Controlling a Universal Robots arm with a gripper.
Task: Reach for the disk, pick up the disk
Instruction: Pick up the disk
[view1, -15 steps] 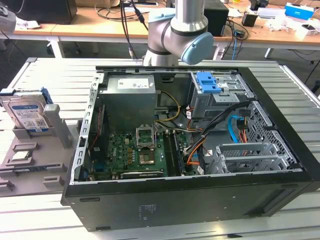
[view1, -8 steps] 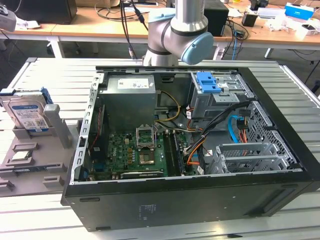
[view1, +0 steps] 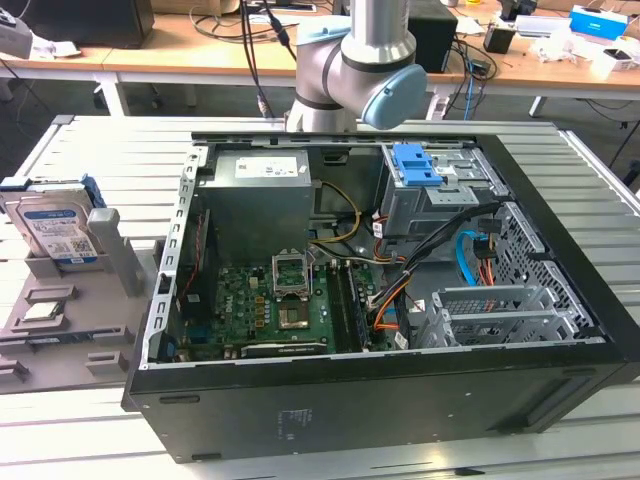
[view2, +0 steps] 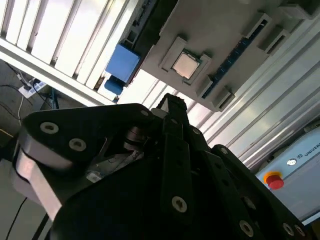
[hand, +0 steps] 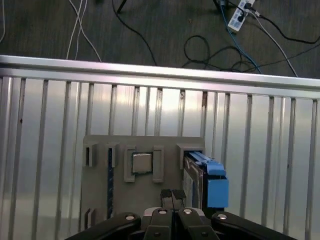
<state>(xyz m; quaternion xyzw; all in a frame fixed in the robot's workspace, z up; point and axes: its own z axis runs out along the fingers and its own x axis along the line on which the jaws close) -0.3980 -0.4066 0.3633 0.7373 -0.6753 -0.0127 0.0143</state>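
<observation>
The disk (view1: 55, 228) stands on edge in a slot of a grey holder tray (view1: 60, 340) at the exterior view's left, its white-and-blue label facing out. In the first wrist view the disk (hand: 212, 185) shows edge-on with its blue rail, just beside my gripper (hand: 172, 195). The two fingers are pressed together, shut, holding nothing, above the tray (hand: 100, 190). In the second wrist view the black gripper (view2: 170, 100) points toward the tray (view2: 225, 30), with the disk's blue end (view2: 122, 62) off to one side and apart from it.
A small grey chip (hand: 141, 163) lies in a tray pocket close to the fingertips. An open computer case (view1: 400, 390) with a blue bracket (view1: 415, 165) sits mid-table on slatted metal. A red stop button (view2: 272, 180) and floor cables (hand: 215, 50) lie beyond.
</observation>
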